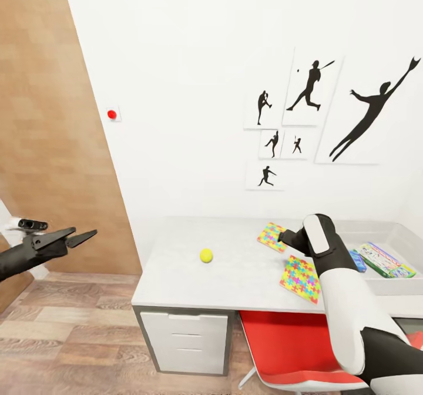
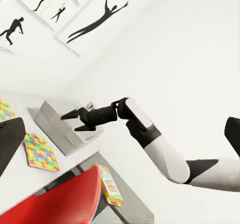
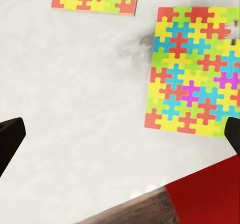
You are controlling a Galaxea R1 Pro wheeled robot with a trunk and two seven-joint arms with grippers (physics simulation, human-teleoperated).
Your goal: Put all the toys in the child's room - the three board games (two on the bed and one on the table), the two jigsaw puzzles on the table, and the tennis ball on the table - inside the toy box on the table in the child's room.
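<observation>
We have our right gripper [image 2: 75, 122] over the table [image 1: 235, 277], its fingers spread and holding nothing; in the right wrist view the two dark fingertips [image 3: 10, 139] stand wide apart over bare tabletop. The near jigsaw puzzle [image 1: 301, 278] lies flat just beside our right forearm at the table's front edge, above the red chair [image 1: 294, 342]. From the wrist camera the gripper's opening sits to one side of this board, not around it, so we judge the next move turns on shifting toward it before closing. The board looks roughly square, with no clear long axis, and one edge runs near the table's front, which may give a place to pinch.

Our left gripper [image 1: 82, 237] hangs well away, off the table's end and over the wooden floor; its fingers are spread apart and empty. The right arm is plainly the nearer one.

Counting: two puzzles on the table, the far jigsaw puzzle [image 1: 271, 236] lying further back near the right wrist; one tennis ball [image 1: 205, 255] alone on the tabletop, well apart from both grippers; one toy box [image 1: 405, 236] at the table's right end, holding the green game box [image 1: 385, 260] and the small blue game box [image 1: 357, 261]. A third printed box [image 2: 111, 186] shows in the left wrist view beyond the chair; we cannot tell what it rests on
</observation>
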